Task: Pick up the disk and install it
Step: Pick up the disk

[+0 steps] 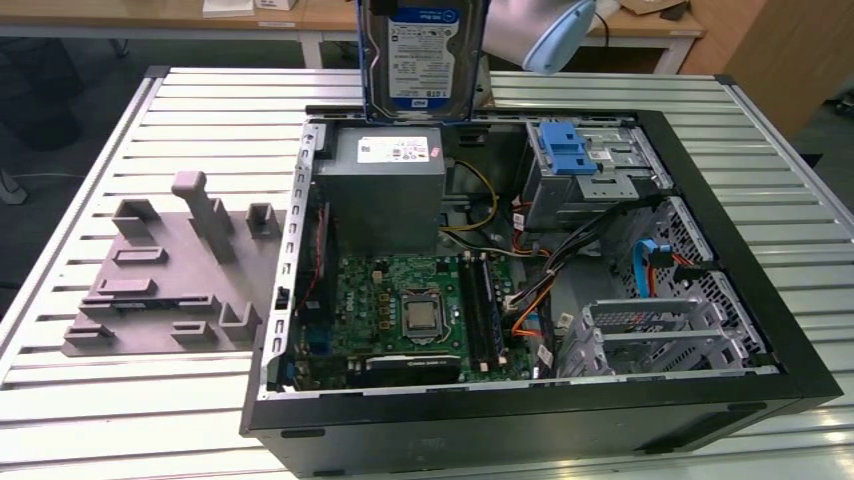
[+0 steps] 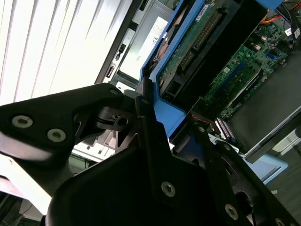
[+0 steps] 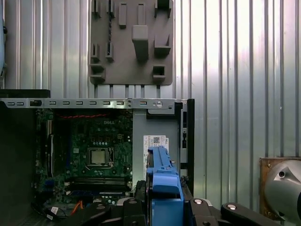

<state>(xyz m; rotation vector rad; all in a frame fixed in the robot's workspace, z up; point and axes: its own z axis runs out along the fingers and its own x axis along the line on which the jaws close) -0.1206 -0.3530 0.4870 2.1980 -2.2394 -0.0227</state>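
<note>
Case (image 1: 534, 420), lid off, lies foremost in the exterior view. Disk (image 1: 424, 50) hangs upright at 12 o'clock, held clear above the grey box (image 1: 384, 190). Bay (image 1: 587, 160) sits at 4 o'clock, cables (image 1: 527, 300) crowding its approach, and fixture (image 1: 160, 280) lies at 9.

Second wrist view: gripper (image 2: 171, 121) pinches the disk's blue carrier (image 2: 178, 117), probably to spare the circuit board (image 2: 197, 42).

First wrist view: disk hovers over the grey box.
</note>
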